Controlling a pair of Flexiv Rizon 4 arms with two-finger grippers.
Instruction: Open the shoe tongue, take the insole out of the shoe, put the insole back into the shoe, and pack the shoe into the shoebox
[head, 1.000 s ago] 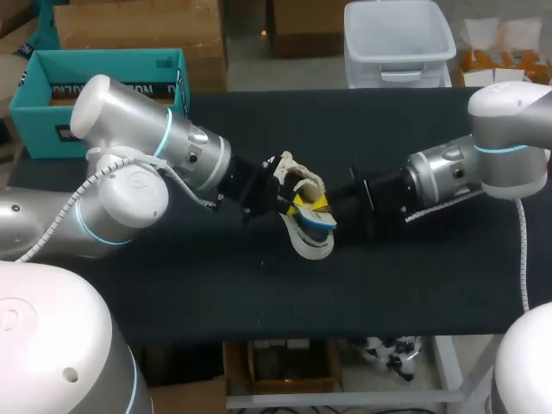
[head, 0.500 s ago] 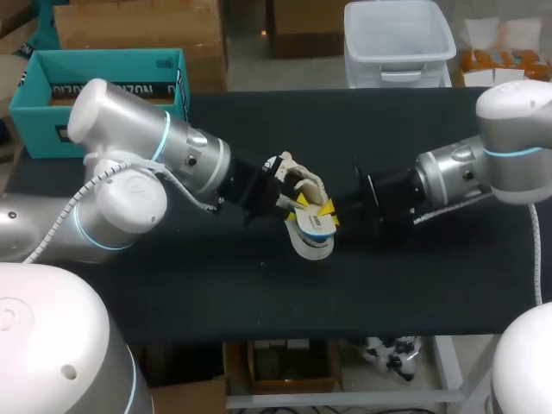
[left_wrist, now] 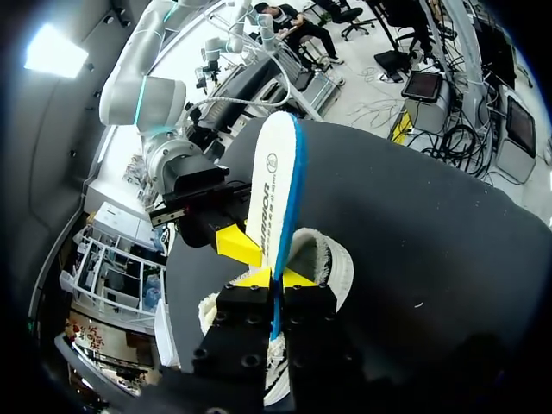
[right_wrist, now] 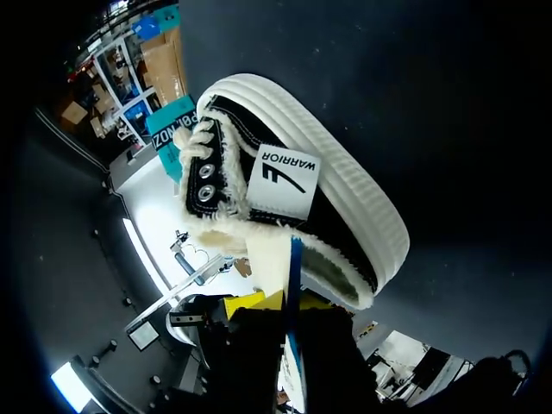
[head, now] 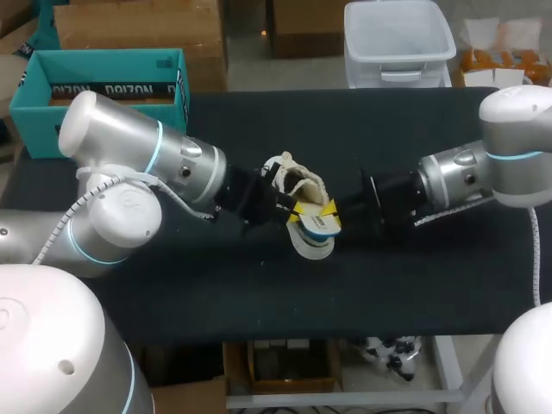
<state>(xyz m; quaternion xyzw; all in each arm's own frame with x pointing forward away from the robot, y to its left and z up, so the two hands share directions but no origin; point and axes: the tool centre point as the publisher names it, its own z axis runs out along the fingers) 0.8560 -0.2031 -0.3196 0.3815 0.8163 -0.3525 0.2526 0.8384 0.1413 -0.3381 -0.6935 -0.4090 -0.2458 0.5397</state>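
Note:
A black canvas shoe (head: 300, 179) with a white sole stands upright mid-table. Its white, blue-edged insole (head: 315, 235) sticks out of the shoe's mouth toward the front edge. My left gripper (head: 297, 211) is shut on the insole's edge. The left wrist view shows the insole (left_wrist: 274, 190) standing up between that gripper's (left_wrist: 274, 278) yellow tips, with the shoe (left_wrist: 332, 259) behind. My right gripper (head: 329, 210) pinches the same insole from the opposite side. In the right wrist view the thin insole (right_wrist: 272, 259) runs between that gripper's fingers (right_wrist: 289, 302), beside the shoe (right_wrist: 328, 198).
The teal shoebox (head: 103, 82) stands open at the table's back left corner, behind my left arm. Black tabletop (head: 259, 293) stretches in front of the shoe and off to the right.
My right gripper has closed on the insole. The left gripper stayed shut on it. Both grippers and the insole shifted slightly toward the table's front.

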